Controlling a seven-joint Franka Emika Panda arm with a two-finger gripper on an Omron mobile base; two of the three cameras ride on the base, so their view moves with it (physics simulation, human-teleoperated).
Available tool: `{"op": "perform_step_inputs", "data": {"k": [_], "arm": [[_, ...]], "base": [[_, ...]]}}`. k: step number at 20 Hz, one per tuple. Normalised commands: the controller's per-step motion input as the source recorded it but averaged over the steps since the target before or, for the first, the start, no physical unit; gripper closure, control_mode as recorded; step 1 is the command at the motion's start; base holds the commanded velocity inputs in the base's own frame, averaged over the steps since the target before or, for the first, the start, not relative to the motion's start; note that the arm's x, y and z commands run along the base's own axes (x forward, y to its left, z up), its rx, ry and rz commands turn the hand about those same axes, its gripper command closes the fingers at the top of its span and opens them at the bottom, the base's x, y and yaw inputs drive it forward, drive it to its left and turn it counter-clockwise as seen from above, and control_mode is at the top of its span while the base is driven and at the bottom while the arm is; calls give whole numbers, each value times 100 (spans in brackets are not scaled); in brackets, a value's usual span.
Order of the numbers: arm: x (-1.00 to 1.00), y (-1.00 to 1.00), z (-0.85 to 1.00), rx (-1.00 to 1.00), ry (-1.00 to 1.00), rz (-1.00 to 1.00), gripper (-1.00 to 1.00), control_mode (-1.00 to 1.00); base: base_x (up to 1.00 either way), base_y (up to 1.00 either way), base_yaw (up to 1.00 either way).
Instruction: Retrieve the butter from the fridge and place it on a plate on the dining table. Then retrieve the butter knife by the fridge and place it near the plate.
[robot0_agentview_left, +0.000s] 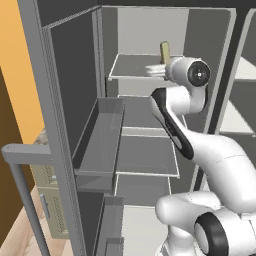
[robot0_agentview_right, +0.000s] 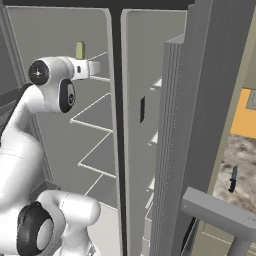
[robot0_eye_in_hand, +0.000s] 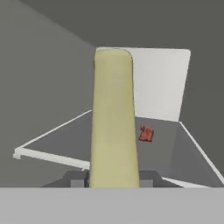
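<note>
Clamped on the butter (robot0_eye_in_hand: 113, 118), my gripper (robot0_eye_in_hand: 113, 178) has its two fingertips pressed against the stick's lower end, jaws only narrowly apart. I see the butter standing upright, long axis vertical, its free rounded end pointing up, held over the upper shelf (robot0_agentview_left: 132, 67) inside the open fridge (robot0_agentview_left: 75, 100). A small red item (robot0_eye_in_hand: 146, 134) lies farther back on that shelf. Far right, outside the fridge, the butter knife (robot0_agentview_right: 233, 179) rests on a marble counter (robot0_agentview_right: 240, 165).

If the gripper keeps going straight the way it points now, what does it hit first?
Probably the fridge's pale back wall. The gripper is shut on the butter, aimed deep over the shelf; a small red item sits just off that line. Depth is unclear.
</note>
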Motion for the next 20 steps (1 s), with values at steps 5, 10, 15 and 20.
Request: {"op": "perform_step_inputs", "data": {"k": [5, 10, 15, 20], "arm": [[-86, -8, -3, 1, 28, -12, 100, -100], [-98, -4, 0, 0, 31, -7, 100, -100], [-91, 0, -2, 0, 33, 0, 100, -100], [-79, -1, -20, 0, 35, -2, 100, -100]], "base": [[0, 0, 0], [0, 0, 0], [0, 0, 0], [0, 0, 0]]}}
